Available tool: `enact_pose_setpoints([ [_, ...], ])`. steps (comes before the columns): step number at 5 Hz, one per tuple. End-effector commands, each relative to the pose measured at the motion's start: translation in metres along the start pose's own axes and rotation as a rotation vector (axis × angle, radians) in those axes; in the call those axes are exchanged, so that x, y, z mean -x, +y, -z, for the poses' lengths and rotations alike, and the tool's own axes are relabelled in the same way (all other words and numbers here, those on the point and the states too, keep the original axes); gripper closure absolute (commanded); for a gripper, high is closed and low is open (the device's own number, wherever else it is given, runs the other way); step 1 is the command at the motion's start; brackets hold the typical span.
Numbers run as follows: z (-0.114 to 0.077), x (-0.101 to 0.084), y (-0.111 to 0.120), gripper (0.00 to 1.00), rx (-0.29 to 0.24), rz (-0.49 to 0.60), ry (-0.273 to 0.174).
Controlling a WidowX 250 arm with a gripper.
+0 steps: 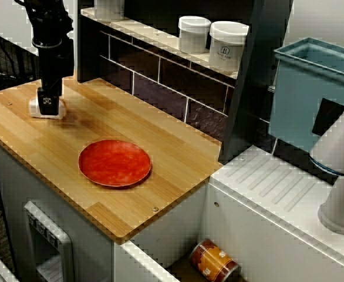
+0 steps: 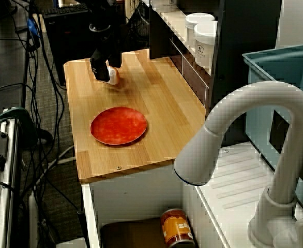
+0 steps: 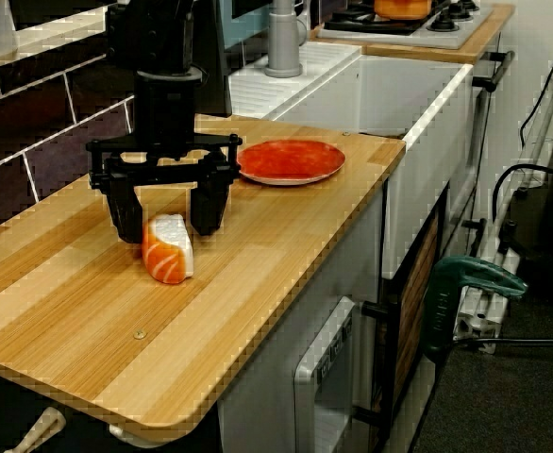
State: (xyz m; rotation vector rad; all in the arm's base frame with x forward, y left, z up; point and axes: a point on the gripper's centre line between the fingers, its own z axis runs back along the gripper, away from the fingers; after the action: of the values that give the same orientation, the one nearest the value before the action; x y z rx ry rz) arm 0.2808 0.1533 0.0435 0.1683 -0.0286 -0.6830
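Sushi (image 3: 167,248) inside spread pincer (image 3: 168,230); red plate (image 3: 291,160) nearby.

Round red plate (image 1: 114,163), lying flat at the middle of a light wooden countertop (image 1: 178,176). White lidded jar (image 1: 194,34) and labelled white jar (image 1: 228,46) on the shelf, at 1 o'clock from the plate. Teal plastic bin (image 1: 301,100) at 2 o'clock. White curved faucet (image 1: 342,170) at 3 o'clock. Orange labelled can (image 1: 214,260) on its side at 4 o'clock, below counter level.
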Motion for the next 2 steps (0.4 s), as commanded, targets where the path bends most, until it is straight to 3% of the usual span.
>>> enact_pose_setpoints([
  [1,-0.0078,0.0047,0.0005,0.00,-0.021,0.016,-0.002],
  [2,-0.0118,0.0056,-0.0011,1.00,-0.009,0.030,-0.017],
])
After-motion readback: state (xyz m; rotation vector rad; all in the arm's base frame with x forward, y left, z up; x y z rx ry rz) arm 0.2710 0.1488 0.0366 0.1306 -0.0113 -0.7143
